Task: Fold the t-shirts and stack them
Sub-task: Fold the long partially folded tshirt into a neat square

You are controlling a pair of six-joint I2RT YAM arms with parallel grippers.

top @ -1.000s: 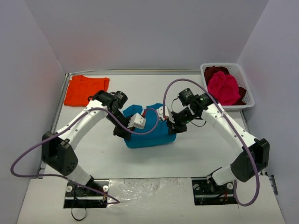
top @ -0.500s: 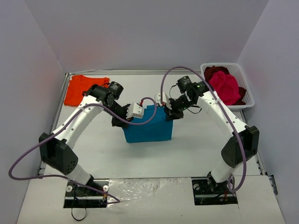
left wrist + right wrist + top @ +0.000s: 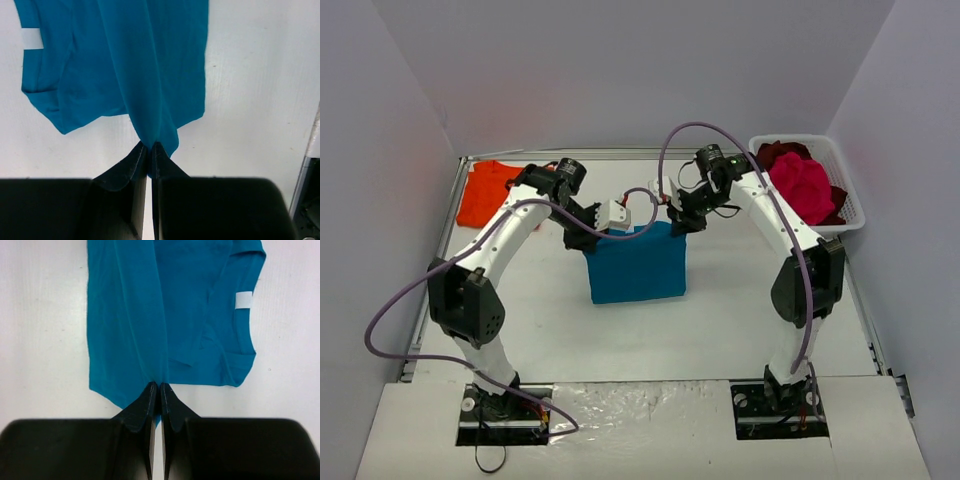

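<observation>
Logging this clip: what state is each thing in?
Teal-blue cloth t-shirt: part folded, far edge lifted.
Orange t-shirt: lying flat.
White slotted plastic basket: upright, holding two shirts.
Magenta-pink t-shirt: crumpled inside.
Dark red t-shirt: crumpled beneath it.
Left fingers: shut on teal-blue t-shirt.
Right fingers: same.

— Where is there room to pass?
— The near table (image 3: 650,340), this side of the teal tee (image 3: 638,270), lies bare.
— What's in the way?
— Orange tee (image 3: 483,195) far left, basket (image 3: 850,190) far right; left arm (image 3: 502,240) and right arm (image 3: 776,226) flank the middle.
</observation>
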